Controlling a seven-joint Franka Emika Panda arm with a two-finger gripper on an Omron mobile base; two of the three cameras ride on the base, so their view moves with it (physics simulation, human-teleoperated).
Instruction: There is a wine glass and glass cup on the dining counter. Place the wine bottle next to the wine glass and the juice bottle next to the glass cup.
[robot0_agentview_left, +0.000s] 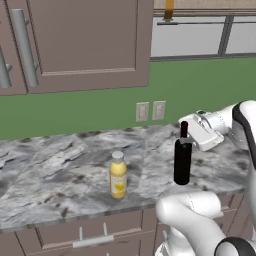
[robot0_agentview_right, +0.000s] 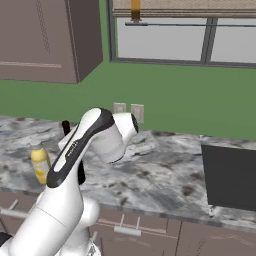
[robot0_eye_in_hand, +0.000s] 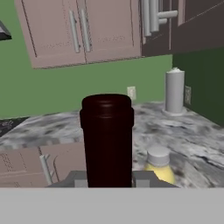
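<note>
From the left base view, the wine bottle is held upright above the marbled worktop, with the gripper clamped on its slim neck just below the dark red top. A tall glass bottle like this is probably heavy, smooth and breakable; a neck grip leaves the body free to swing, so a slow, level carry looks wise. The juice bottle stands well apart to its left, likely lighter and best taken around its stubby body. 2 wall sockets sit on the green wall behind.

In the right base view, the arm hides most of the wine bottle; the juice bottle stands beside it, and a dark recess lies far off along the worktop.

In the hand view, the wine bottle's top rises between the jaws. The juice bottle stands just beyond it, the nearest obstacle. A paper towel roll stands farther back under the cabinets.
</note>
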